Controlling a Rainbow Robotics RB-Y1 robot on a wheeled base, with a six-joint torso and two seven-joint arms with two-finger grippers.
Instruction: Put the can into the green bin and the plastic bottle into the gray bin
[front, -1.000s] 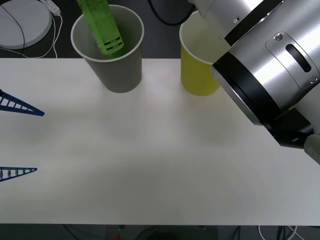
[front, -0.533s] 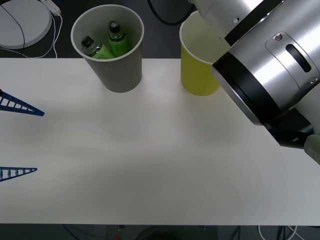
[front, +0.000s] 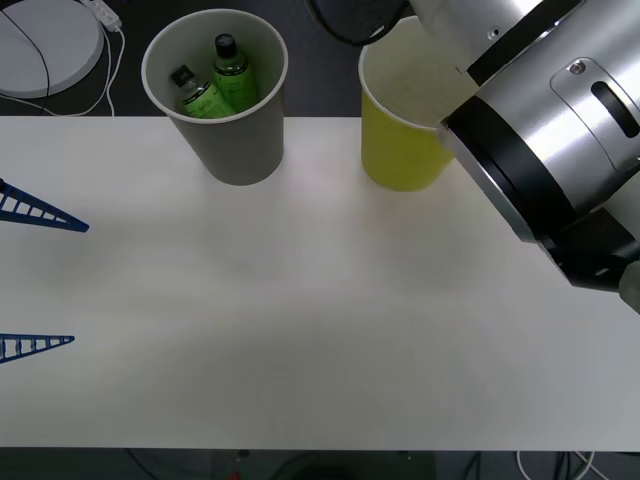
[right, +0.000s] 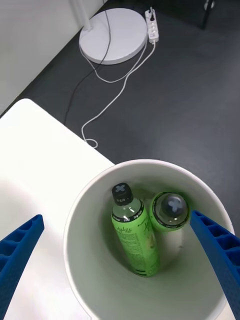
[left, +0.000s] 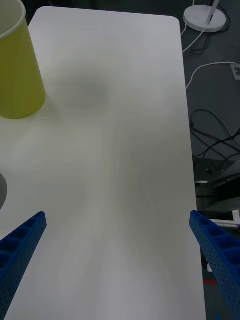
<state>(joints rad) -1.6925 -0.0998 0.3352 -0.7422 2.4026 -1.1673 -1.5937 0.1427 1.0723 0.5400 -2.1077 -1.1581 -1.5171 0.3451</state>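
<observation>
Your white table is taking up most of the front view, bare across its middle. Your right arm is reaching in from the right, its silver and black casing hanging over the table's far right corner and covering part of the green bin. That green bin is standing upright at the table's far edge, and you are looking at a pale inside where it shows. Just to its left, well apart from your left arm, the gray bin is standing upright too. Your right gripper is hovering straight above the gray bin, its blue fingers spread wide and gripping nothing. Your left gripper is waiting at the table's left edge, likewise spread and empty. Inside the gray bin you are seeing two green bottles: the plastic bottle with the pale cross on its black cap is leaning against the wall, and the second bottle is standing beside it, touching it.
</observation>
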